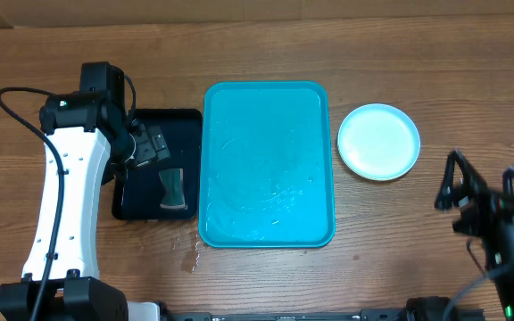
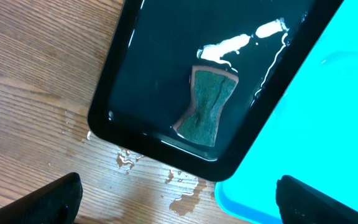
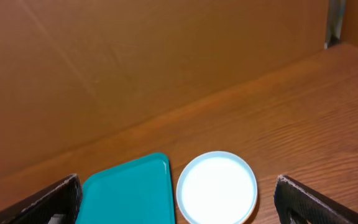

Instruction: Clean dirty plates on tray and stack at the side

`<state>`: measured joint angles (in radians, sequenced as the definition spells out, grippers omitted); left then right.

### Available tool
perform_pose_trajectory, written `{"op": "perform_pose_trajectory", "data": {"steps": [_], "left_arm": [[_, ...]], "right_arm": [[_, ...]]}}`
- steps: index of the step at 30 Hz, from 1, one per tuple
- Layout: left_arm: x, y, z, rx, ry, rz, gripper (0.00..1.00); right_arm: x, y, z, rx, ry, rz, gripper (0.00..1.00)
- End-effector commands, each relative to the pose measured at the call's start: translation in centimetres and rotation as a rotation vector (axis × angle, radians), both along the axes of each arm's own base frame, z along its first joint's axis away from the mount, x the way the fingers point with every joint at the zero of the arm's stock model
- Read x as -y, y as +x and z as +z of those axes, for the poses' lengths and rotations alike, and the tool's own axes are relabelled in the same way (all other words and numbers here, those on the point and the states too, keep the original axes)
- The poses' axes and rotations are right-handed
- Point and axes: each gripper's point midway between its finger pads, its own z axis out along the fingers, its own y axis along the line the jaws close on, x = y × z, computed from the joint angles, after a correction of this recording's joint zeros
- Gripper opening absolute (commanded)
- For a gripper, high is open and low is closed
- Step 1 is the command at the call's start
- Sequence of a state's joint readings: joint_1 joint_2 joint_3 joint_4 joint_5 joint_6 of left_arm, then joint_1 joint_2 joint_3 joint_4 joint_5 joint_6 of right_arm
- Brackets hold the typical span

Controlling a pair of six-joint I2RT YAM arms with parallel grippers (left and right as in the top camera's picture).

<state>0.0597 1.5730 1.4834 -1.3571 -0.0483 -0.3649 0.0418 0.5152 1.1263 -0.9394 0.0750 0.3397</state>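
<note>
**Item 1: plate**. Round, light blue rim, pale centre. It lies flat on the table at right of centre in the overhead view, just beside the tray's right edge and apart from it.
- Judged light, stiff plastic, probably slick if wet.
- The raised rim is the likely place to take hold, since the flat centre offers nothing to pinch.
- Only one disc shows. Whether others lie stacked beneath it cannot be told, and no smudge can be made out.

**Item 2: tray**. Turquoise, rectangular, at frame centre.
- It carries no plates, only faint wet streaks towards its lower half.

**Item 3: black tray**. Left of the turquoise one and close alongside it.
- It holds a shallow film of water and a green waisted sponge, judged soft and soaked.
- Small puddles sit on the wood by its corner.

**Item 4: left gripper**. Above the black tray, fingers spread wide, nothing between them.

**Item 5: right gripper**. Lower right of the overhead frame, well apart from the plate, spread wide and empty.

**Obscured:**
- Both wrist views crop the fingers to dark tips at the bottom corners.
- The left arm covers the black tray's upper left corner.
- The right arm is partly cut off by the frame edge.
</note>
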Motion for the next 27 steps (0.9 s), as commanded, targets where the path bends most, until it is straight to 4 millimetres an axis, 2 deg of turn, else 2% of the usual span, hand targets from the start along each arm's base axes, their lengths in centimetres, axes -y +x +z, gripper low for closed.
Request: {"op": "perform_pose_trajectory", "data": {"steps": [1,7,13,20,23,27], "left_arm": [[0.1,0.2,-0.1,-0.002,-0.005,0.008,1.00],[0.1,0.2,-0.1,-0.002,-0.005,0.008,1.00],[0.1,0.2,-0.1,-0.002,-0.005,0.008,1.00],[0.1,0.2,-0.1,-0.002,-0.005,0.008,1.00],[0.1,0.2,-0.1,-0.002,-0.005,0.008,1.00],[0.1,0.2,-0.1,-0.001,-0.005,0.008,1.00]], "right_arm": [[0.3,-2.8,1.6,0.087,-0.005,-0.008,1.00],[0.5,-6.7,1.9,0.212,0.003,-0.008,1.00],[0.3,-8.4,0.3,0.273,0.018,0.009,1.00],[-0.6,-6.6,-2.3,0.320,0.054,0.051,1.00],[-0.9,-4.9,-2.2,0.364,0.057,0.064,1.00],[-1.3,-3.0,-0.9,0.499,0.059,0.081,1.00]]}}
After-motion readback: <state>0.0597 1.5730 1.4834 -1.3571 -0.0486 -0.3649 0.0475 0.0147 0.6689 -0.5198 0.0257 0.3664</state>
